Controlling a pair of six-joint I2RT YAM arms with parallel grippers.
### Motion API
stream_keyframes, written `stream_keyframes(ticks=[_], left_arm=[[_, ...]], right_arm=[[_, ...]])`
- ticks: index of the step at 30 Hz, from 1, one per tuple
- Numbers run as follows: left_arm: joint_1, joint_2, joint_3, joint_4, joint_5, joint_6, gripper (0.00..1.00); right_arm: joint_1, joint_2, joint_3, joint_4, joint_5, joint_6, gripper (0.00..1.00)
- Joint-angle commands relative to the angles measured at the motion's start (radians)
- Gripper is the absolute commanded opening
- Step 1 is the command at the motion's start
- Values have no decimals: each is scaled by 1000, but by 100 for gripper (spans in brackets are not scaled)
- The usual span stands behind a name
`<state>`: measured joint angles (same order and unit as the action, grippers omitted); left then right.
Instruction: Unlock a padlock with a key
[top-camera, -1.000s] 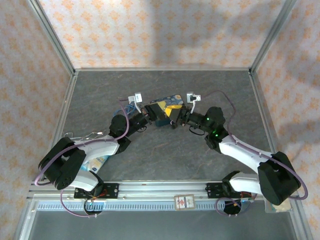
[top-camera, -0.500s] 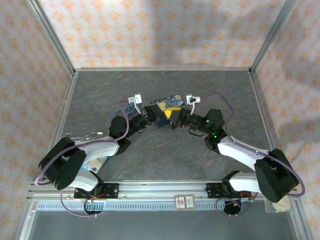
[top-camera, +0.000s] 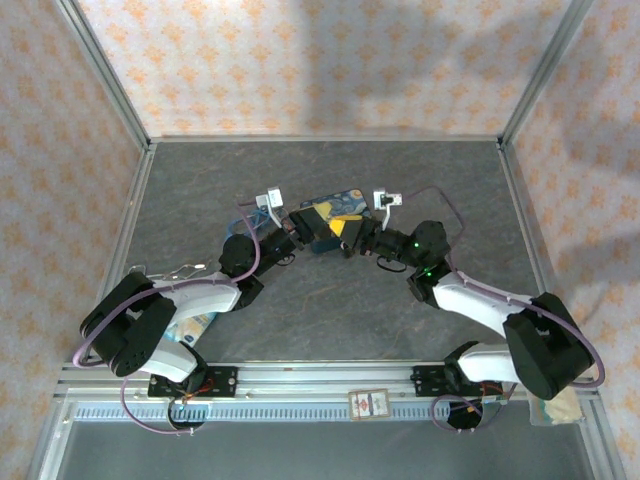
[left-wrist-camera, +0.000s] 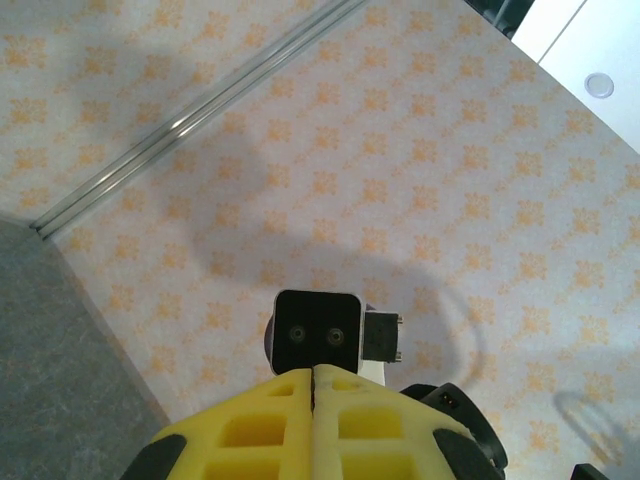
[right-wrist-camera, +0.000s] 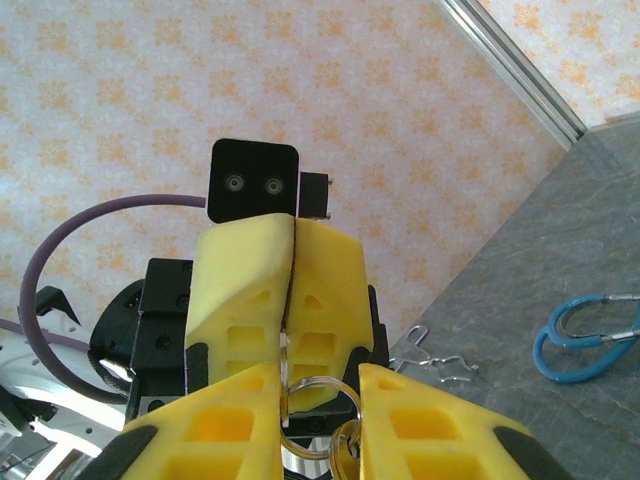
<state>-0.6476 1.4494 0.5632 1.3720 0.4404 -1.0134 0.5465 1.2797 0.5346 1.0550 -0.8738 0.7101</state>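
My two grippers meet tip to tip just in front of the starry-night tin (top-camera: 335, 206). The left gripper (top-camera: 303, 223) (left-wrist-camera: 314, 372) is shut, its yellow pads pressed flat together. In the right wrist view those left fingers (right-wrist-camera: 245, 280) pinch a thin silvery key (right-wrist-camera: 285, 350) seen edge-on, and its ring (right-wrist-camera: 319, 378) hangs below them. My right gripper (top-camera: 352, 236) (right-wrist-camera: 320, 380) has its jaws a ring's width apart, one finger against each side of the key's ring. The padlock is hidden from me.
A blue cable (right-wrist-camera: 585, 340) and a bent wire clip (right-wrist-camera: 440, 362) lie on the grey table top to the left. A blue packet (top-camera: 195, 325) sits under the left arm. A small card (top-camera: 368, 403) rests on the front rail. Patterned walls enclose the table.
The right arm has edged left toward the left gripper, and its jaws have narrowed onto the key ring. The left gripper has stayed shut and still.
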Motion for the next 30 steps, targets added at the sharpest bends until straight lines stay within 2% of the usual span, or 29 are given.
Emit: stream_keyframes(ticks=[1,3,8,13,16,21,24,25,28,30], left_arm=[[-20,12,3,70,20,-9,0],[-23,11,2,69,20,-10,0],[-30,17,1,66,20,-11,0],[-33,20,-3,70,17,-14,0],[-35,19,-5,74,14,-14,0],[-35,11,-11,75,3,-14,0],[-33,2,-17,73,-12,-10,0],[-31,-2,-22,75,-20,-11,5],[-16,-30,-46,65,-56,-10,61],[-2,-67,-72,38,-94,5,82]], right_arm=[[-3,11,-5,82,-15,17,17],[-3,8,-8,85,-12,18,17],[-3,2,-6,84,3,13,25],[-3,3,-2,84,5,12,27],[-3,6,-2,83,1,12,20],[-4,6,-8,85,-6,8,0],[-4,1,-14,74,-4,0,0],[-5,-1,-14,63,-3,-9,0],[-5,-14,-13,18,2,-42,0],[-5,-29,-10,-33,6,-78,0]])
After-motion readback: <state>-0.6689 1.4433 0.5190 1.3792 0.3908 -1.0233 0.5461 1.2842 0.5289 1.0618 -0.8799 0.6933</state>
